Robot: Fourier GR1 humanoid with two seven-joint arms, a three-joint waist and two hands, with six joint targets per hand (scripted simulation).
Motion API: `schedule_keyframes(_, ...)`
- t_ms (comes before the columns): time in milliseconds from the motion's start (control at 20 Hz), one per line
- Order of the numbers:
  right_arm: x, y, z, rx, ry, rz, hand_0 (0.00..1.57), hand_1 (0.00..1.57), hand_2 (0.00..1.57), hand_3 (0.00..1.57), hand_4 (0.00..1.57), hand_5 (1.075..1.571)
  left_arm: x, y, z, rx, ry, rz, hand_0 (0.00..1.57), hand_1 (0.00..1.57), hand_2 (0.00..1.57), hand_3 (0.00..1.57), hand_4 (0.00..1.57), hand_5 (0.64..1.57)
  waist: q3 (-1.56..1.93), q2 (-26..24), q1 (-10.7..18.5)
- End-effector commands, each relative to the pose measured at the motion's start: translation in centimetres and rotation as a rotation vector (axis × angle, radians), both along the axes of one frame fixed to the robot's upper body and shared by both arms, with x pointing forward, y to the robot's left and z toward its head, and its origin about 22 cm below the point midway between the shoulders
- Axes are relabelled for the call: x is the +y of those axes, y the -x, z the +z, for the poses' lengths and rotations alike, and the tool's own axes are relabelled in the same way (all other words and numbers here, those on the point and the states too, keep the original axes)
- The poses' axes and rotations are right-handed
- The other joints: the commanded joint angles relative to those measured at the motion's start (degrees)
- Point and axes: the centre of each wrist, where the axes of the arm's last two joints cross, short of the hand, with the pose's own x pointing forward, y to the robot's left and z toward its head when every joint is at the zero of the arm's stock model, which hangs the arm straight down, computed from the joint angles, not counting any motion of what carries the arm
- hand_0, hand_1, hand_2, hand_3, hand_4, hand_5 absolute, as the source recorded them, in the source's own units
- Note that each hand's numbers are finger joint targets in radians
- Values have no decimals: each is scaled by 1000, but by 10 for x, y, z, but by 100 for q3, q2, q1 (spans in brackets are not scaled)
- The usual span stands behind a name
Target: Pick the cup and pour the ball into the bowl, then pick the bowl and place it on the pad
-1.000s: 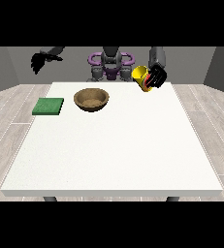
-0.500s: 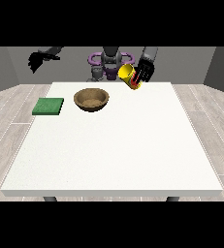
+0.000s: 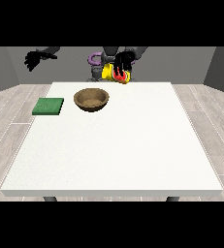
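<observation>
Cup [image 3: 114, 72]: red-orange marks, no text

A large white table [image 3: 113, 160] stands on grey plank floor [image 3: 7, 131] before grey walls [image 3: 7, 68].

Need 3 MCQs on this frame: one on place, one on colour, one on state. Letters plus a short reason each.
1. Where is the green pad relative to the brown bowl?
A. at the view's left of it
B. at the view's right of it
C. under it

2. What colour is the cup?
A. blue
B. yellow
C. white

3. What state is the cup in?
A. standing on the white table
B. lying inside the bowl
C. held in the air by the hand at the view's right

Answers:
1 A: the pad lies apart from the bowl, toward the view's left edge.
2 B: its body is yellow, with a red mark.
3 C: black fingers wrap the cup above the table's far edge.
</observation>
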Motion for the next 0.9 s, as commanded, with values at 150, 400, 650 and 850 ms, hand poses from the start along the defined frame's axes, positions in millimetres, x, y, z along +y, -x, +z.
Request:
schedule_keyframes(150,4,-17,9,-28,-21,39,0,0,0,0,0,1570,-63,17,-13,-79,-450,-121,1509,1509,1571,1571,1571,1042,0,217,-147)
schedule_keyframes(400,-3,-7,0,-29,-21,47,0,0,0,0,0,1571,-72,15,-8,-106,-731,-117,1498,1498,1571,1571,1491,1236,-3,93,-105)
schedule_keyframes(650,6,-22,9,-36,-22,11,0,0,0,0,0,1571,-88,27,-20,-117,-846,-150,1449,1449,1571,1571,1529,1137,-14,141,-43)
schedule_keyframes(850,12,-8,-8,76,-21,13,0,0,0,0,0,1569,-73,30,-26,-79,-834,-186,1446,1446,1571,1571,1529,1134,-16,-173,96)
